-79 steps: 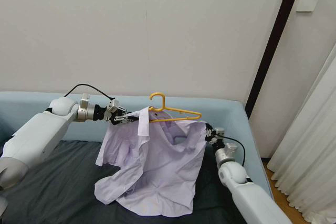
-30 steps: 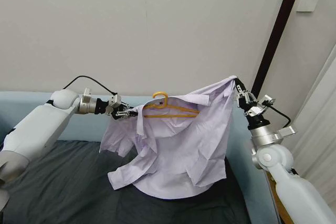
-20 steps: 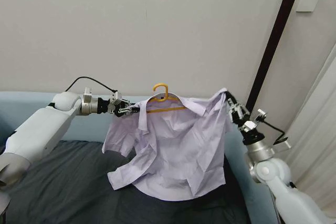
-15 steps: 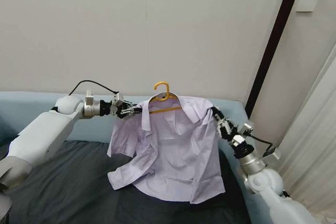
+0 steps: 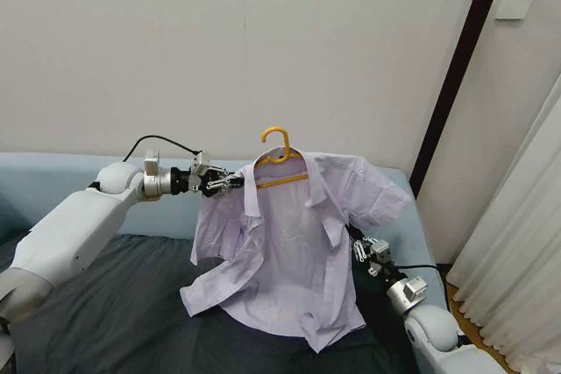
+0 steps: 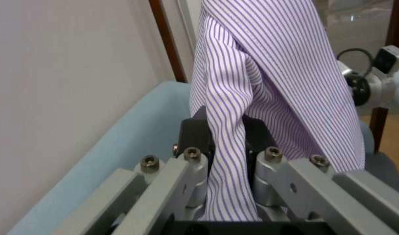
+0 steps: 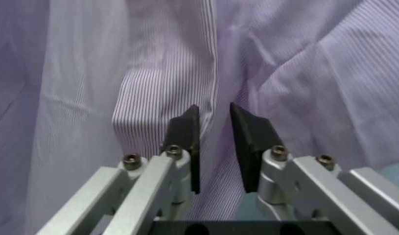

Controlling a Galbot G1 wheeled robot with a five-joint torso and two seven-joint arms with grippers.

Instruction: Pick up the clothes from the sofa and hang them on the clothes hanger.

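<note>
Shirt (image 5: 289,251) on hanger (image 5: 284,153), cloth in left gripper (image 5: 228,183) (right gripper (image 5: 362,248) nearby, parted).

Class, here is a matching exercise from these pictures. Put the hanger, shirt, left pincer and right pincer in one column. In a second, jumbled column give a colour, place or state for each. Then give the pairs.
Column one
1 hanger
2 shirt
3 left pincer
4 right pincer

Column two
A shut on a fold of fabric
B orange, hook upward
C low beside the garment's edge, jaws slightly apart
D pale purple stripes, draped from the collar

Pairs: 1-B, 2-D, 3-A, 4-C
</note>
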